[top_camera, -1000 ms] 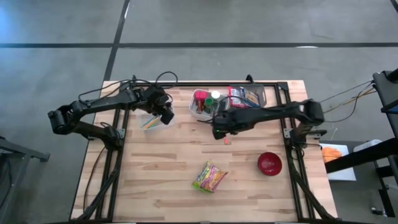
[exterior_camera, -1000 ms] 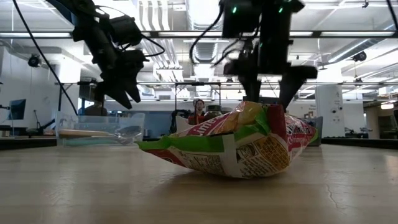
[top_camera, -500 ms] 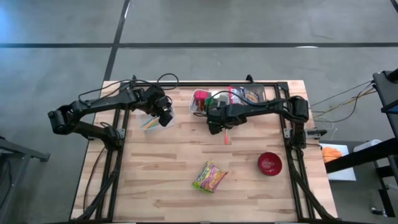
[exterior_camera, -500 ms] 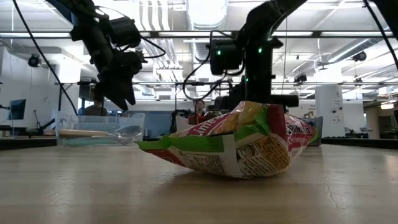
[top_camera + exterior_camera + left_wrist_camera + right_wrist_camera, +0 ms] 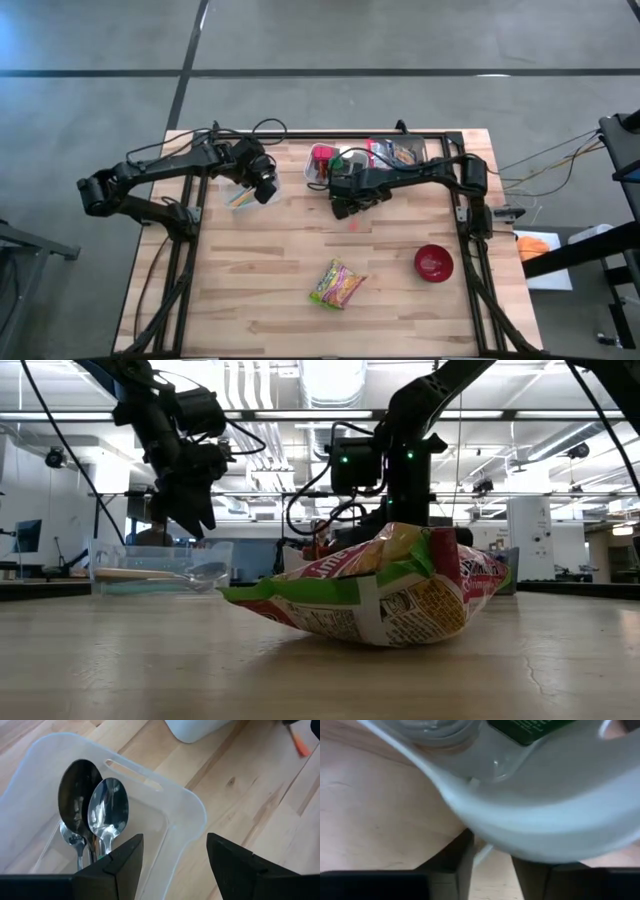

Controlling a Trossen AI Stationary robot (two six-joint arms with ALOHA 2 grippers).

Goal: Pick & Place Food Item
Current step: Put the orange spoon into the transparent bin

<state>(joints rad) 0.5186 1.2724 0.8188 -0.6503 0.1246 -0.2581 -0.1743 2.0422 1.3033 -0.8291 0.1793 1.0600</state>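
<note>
So the snack bag [image 5: 337, 284] is lying flat on the bench [image 5: 280, 250], toward the front edge and roughly mid-way across, nothing touching it. In the low view it fills the foreground, crinkly green, red and yellow wrapper [image 5: 385, 598].

The right hand [image 5: 347, 203] is way back from it, down at the bench near the back edge, right up against the front rim of the white tub [image 5: 322, 170] that has jars and packets in it. From its wrist camera you see the tub's curved white rim [image 5: 535, 827] pressed close in front, with the two dark fingers [image 5: 452, 855] close together below it, only a narrow gap between them with a thin white sliver in it. I honestly can't tell if they're pinching the rim or just nearly pressed together beside it.

The left hand [image 5: 266, 186] hangs over the clear cutlery bin [image 5: 240, 194] by the back left part of the bench. Its fingers [image 5: 125, 862] are spread apart with nothing between them, and its camera looks down on a few metal spoons [image 5: 95, 812] lying in the bin [image 5: 185, 810].

There's also a red bowl [image 5: 433, 263] near the right edge, well apart from the bag, and a clear tray of packaged stuff [image 5: 400, 153] at the back edge next to the white tub.
</note>
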